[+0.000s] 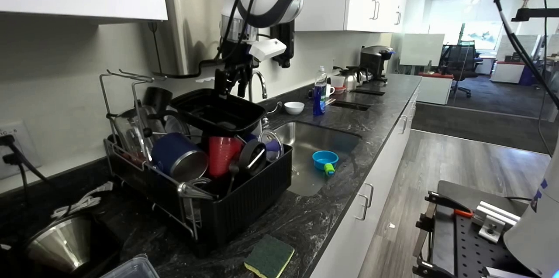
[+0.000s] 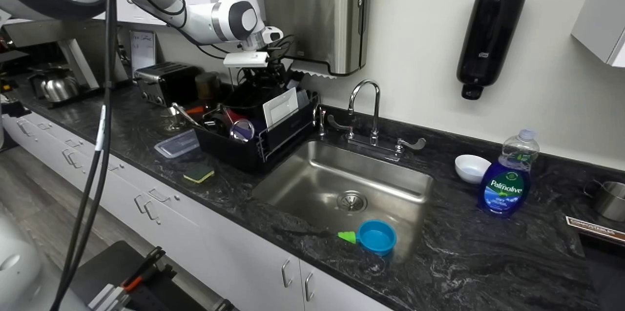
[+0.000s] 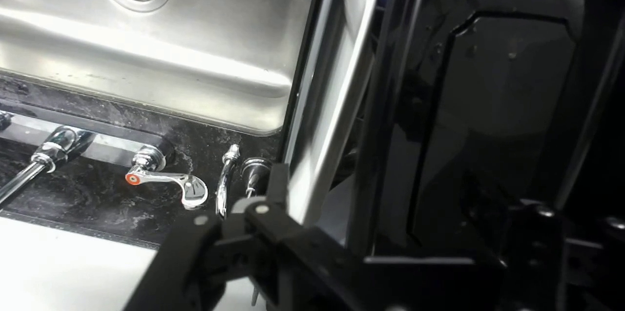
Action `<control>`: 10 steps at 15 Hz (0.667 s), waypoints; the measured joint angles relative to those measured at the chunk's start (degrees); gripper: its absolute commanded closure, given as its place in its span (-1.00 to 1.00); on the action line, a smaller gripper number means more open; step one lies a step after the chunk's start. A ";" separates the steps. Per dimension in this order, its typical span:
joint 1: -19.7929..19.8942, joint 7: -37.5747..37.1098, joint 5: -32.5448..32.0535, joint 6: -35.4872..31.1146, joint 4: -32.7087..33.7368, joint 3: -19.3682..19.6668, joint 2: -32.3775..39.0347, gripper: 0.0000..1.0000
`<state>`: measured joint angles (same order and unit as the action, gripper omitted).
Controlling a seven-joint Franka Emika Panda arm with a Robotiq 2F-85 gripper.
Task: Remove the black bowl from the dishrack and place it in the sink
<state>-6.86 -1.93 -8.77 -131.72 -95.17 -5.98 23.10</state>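
The black bowl [image 1: 218,114] is a rectangular black tray-like dish lying on top of other dishes in the black dishrack [image 1: 251,201]. It fills the right side of the wrist view [image 3: 498,106]. My gripper [image 1: 232,89] is over the bowl's faucet-side end, pointing down. In the wrist view its fingers [image 3: 378,186] are wide apart, with the bowl's dark rim showing between them. Whether a finger touches the bowl cannot be told. The steel sink [image 2: 302,186] is beside the rack; the dishrack also shows there in an exterior view [image 2: 222,150].
A white plate [image 2: 281,111] stands at the rack's sink side. The faucet [image 2: 375,106] rises behind the sink. A blue cup [image 2: 376,237] is in the sink. A paper towel dispenser [image 2: 312,13] hangs close behind the gripper. Red cups [image 1: 222,156] and a blue mug [image 1: 179,158] share the rack.
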 measured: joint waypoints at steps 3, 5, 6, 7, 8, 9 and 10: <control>-0.05 0.00 0.00 0.11 0.00 0.00 0.00 0.24; -0.09 0.00 0.00 0.33 0.00 0.00 0.00 0.52; -0.12 0.00 0.00 0.48 0.00 0.00 0.00 0.67; -0.17 0.00 0.00 0.70 0.00 0.00 0.00 0.80; -0.22 0.00 0.00 0.92 0.00 0.00 0.00 0.95; -0.27 0.00 0.00 1.13 0.00 0.00 0.00 1.00; -0.31 0.00 0.00 1.28 0.00 0.00 0.00 1.00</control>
<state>-7.17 -1.94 -8.77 -130.43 -95.17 -5.98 23.10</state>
